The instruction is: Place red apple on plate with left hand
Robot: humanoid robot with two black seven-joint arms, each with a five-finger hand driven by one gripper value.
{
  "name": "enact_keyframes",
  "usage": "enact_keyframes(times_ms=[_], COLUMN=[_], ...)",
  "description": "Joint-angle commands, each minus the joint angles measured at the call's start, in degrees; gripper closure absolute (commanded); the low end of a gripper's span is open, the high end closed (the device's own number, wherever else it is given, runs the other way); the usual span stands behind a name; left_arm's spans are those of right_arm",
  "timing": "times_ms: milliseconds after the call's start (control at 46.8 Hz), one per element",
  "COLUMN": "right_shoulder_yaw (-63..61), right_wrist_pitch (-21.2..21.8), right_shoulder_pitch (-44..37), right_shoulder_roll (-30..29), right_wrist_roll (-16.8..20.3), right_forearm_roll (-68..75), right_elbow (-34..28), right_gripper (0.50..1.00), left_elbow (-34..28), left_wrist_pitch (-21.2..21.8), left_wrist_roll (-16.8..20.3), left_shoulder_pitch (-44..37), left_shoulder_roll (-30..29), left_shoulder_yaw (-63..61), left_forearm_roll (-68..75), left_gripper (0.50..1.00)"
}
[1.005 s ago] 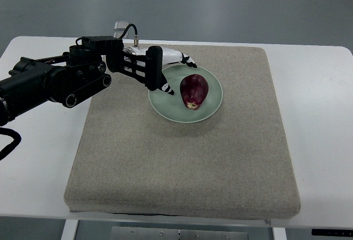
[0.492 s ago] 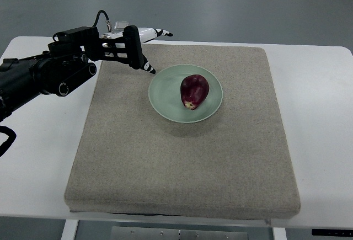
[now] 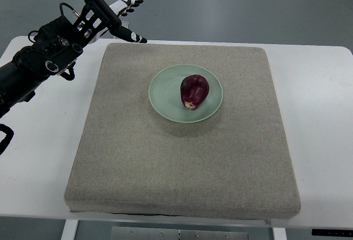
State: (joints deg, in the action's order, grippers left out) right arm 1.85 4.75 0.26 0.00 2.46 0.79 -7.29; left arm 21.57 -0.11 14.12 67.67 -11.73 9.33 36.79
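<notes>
— What do we find cut off?
— The left hand (image 3: pixel 113 14) at the mat's (image 3: pixel 182 168) far-left corner — fingers spread, holding nothing; its arm exits left.
— And the containers?
— We see the red apple (image 3: pixel 193 91) on the green plate (image 3: pixel 165 99), mid-mat.

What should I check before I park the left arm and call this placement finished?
1. Red apple on the plate: ok, it lies inside the rim.
2. Plate on the mat: ok.
3. Left hand empty: ok, fingers spread, holding nothing.
4. Left hand away from the plate: ok, it is over the mat's far left corner.
5. Apple at rest: cannot tell from one picture.
6. Right arm: not in view, cannot tell.
</notes>
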Motion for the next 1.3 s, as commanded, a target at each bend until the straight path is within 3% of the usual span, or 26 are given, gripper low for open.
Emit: enact_keyframes(times_ms=[0, 257, 492, 1090, 1283], right_shoulder_yaw=[0.0, 0.0, 0.0, 0.0, 0.0], right_wrist_pitch=[0.0, 0.1, 0.0, 0.0, 0.0], right_shoulder_pitch=[0.0, 0.0, 0.0, 0.0, 0.0], right_shoulder_roll=[0.0, 0.0, 0.0, 0.0, 0.0], right_wrist_roll=[0.0, 0.0, 0.0, 0.0, 0.0], right_forearm_roll=[0.0, 0.0, 0.0, 0.0, 0.0], right_elbow=[0.0, 0.0, 0.0, 0.0, 0.0], right_gripper=[0.57, 0.568, 0.568, 0.57, 0.568], left_elbow=[-1.7, -2.8, -3.0, -9.8, -8.8], left_wrist_pitch=[2.0, 7.2, 5.9, -17.1, -19.3], left_wrist_roll=[-2.9, -4.2, -3.8, -1.5, -1.0], left_shoulder_pitch=[0.2, 0.2, -0.4, -3.2, -4.7], left_shoulder_roll=[1.1, 2.6, 2.8, 2.6, 1.8], left_shoulder_yaw=[0.1, 2.5, 4.9, 6.1, 6.4], left_forearm_roll=[-7.5, -26.4, -35.5, -44.2, -44.2], left_gripper=[0.508, 0.512, 0.512, 0.512, 0.512])
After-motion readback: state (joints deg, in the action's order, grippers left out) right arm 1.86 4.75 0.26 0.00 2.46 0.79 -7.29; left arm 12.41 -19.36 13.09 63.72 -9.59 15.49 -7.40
